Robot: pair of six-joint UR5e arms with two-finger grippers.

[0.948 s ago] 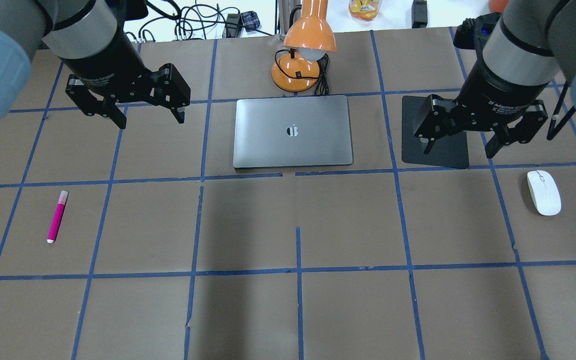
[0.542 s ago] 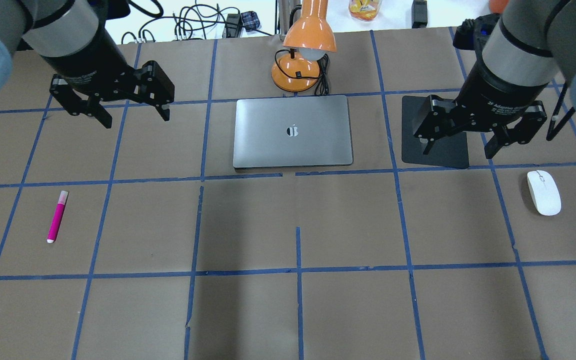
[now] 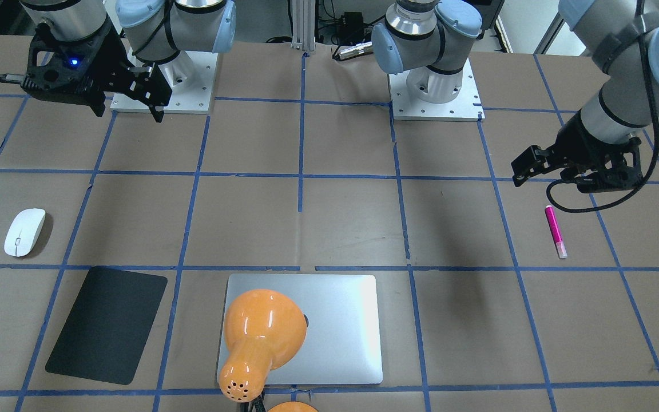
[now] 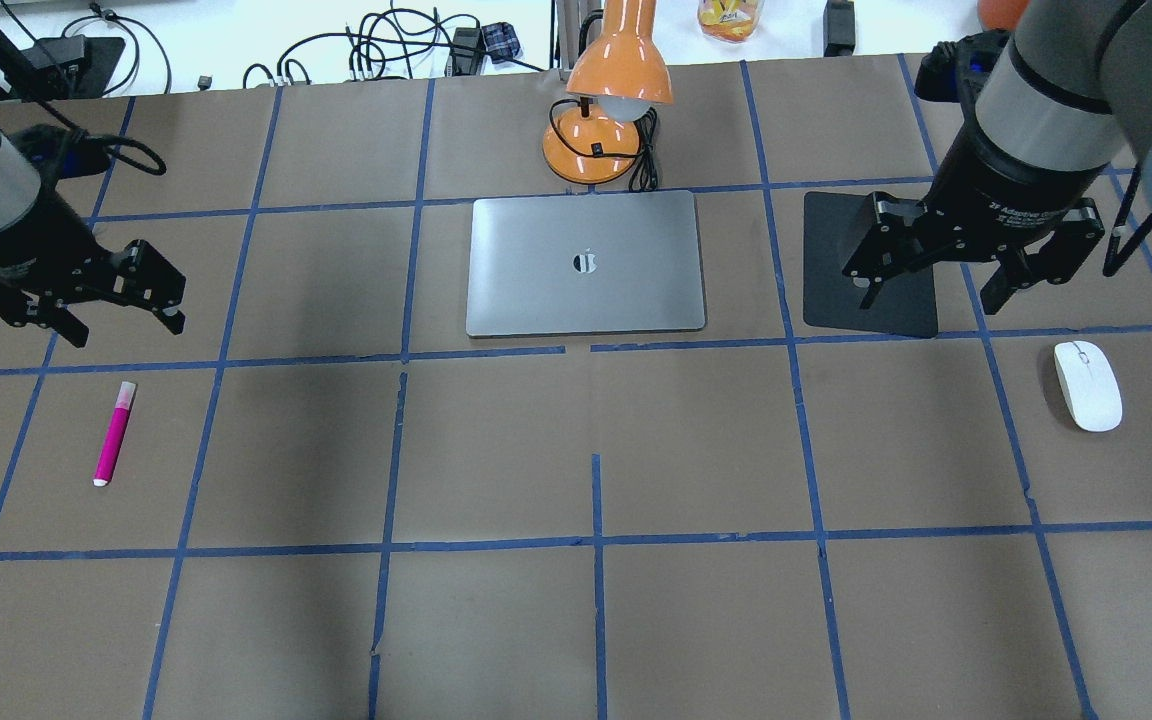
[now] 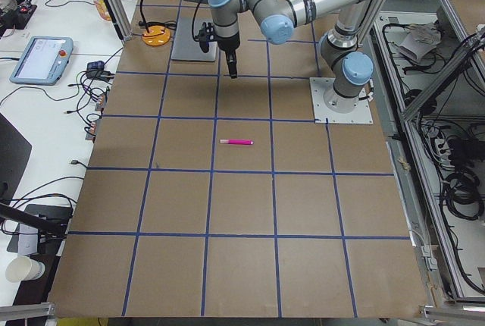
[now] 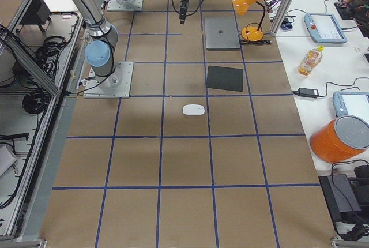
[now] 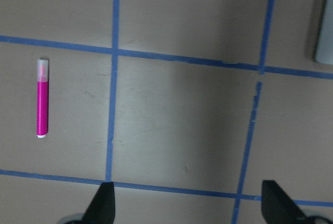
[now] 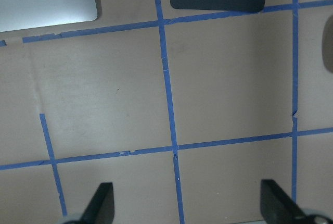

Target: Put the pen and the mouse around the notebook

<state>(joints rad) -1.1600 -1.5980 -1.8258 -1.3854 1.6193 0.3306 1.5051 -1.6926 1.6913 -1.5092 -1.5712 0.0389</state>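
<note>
The magenta pen (image 4: 115, 433) lies at the table's left side, its pale cap pointing toward the far edge. My left gripper (image 4: 124, 325) hangs open just beyond it, above the table; in the left wrist view the pen (image 7: 42, 98) is at the left, outside the spread fingers. The white mouse (image 4: 1087, 385) rests at the right side. My right gripper (image 4: 931, 300) is open above bare table, nearer than the black mat, to the left of the mouse. The silver notebook (image 4: 586, 262) lies shut at the centre back.
An orange desk lamp (image 4: 604, 110) stands right behind the notebook, its cord beside the base. A thin black mat (image 4: 871, 265) lies to the right of the notebook. Cables (image 4: 386, 45) and a bottle (image 4: 729, 18) sit beyond the far edge.
My left gripper has swung left and toward the near side, from beside the notebook to just beyond the pen. The right gripper has shifted only slightly. Pen, mouse and notebook have not moved.
</note>
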